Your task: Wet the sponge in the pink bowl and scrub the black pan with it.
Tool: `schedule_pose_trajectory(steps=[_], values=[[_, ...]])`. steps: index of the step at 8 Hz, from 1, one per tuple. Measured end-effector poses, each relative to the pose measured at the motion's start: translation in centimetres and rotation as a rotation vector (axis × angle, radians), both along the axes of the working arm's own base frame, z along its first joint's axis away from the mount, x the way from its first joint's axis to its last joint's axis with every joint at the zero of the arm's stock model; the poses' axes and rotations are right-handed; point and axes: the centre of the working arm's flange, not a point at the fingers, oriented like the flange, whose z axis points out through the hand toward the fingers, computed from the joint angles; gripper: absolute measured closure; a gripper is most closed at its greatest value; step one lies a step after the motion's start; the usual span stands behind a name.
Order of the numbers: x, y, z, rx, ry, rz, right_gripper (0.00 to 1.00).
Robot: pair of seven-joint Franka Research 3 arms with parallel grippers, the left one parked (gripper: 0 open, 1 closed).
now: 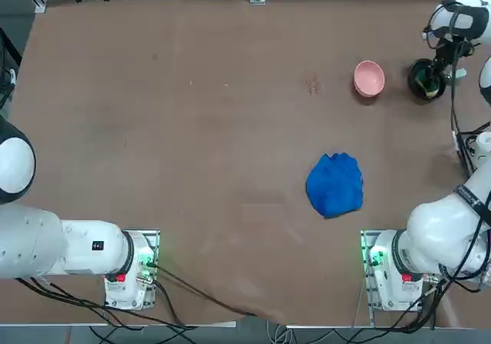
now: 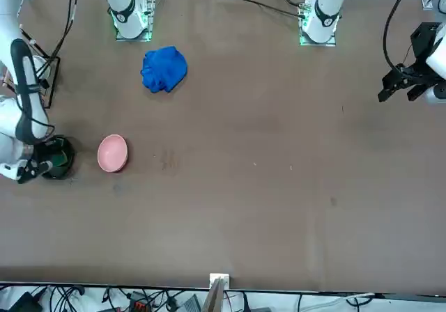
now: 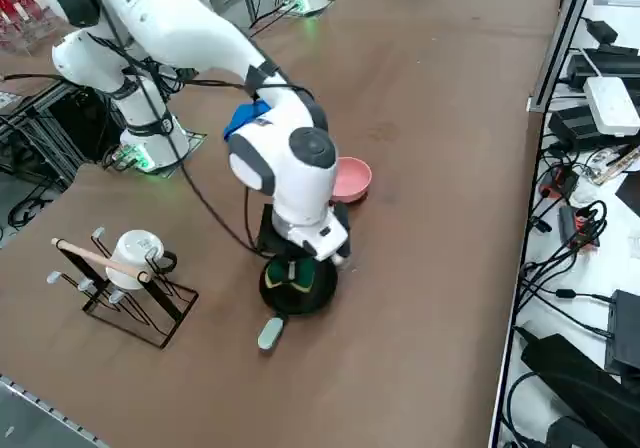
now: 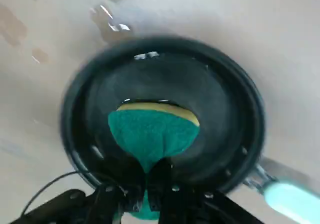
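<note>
Overhead, right gripper (image 1: 431, 83) hangs over the black pan (image 1: 423, 77) at the far right of the bench (image 1: 192, 167), with the pink bowl (image 1: 369, 78) just beside the pan and the blue cloth (image 1: 335, 184) lying well apart, nearer the arm bases; the bowl's place next to the pan suits a short carry from water to scrubbing. From across the bench, the pan (image 2: 57, 158) sits at the edge under the working arm's hand, the bowl (image 2: 112, 152) close alongside and the cloth (image 2: 164, 68) farther back, untouched. From the raised side camera, the arm's wrist points down into the pan (image 3: 298, 284), where the sponge (image 3: 292, 273) shows green below the hand, the pale handle (image 3: 270, 332) sticking out toward the bench edge and the bowl (image 3: 350, 179) behind; a wire rack (image 3: 125, 288) with a mug (image 3: 137, 250) stands apart and plays no part. At the wrist, the jaws are closed tight on the sponge's (image 4: 152, 131) pinched waist, its green face and yellow layer spread over the pan's (image 4: 230, 109) dark floor, apparently pressed there for scrubbing, though actual contact cannot be confirmed; drops glint on the bench beyond the rim.
</note>
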Motion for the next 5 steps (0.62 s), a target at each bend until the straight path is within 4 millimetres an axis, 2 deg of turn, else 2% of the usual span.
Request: schedule_pose_trajectory(steps=[2, 5], values=[[0.2, -1.8, 0.5, -0.024, -0.067, 0.028, 0.93], [1.9, -0.7, 0.1, -0.042, -0.142, 0.063, 0.93]])
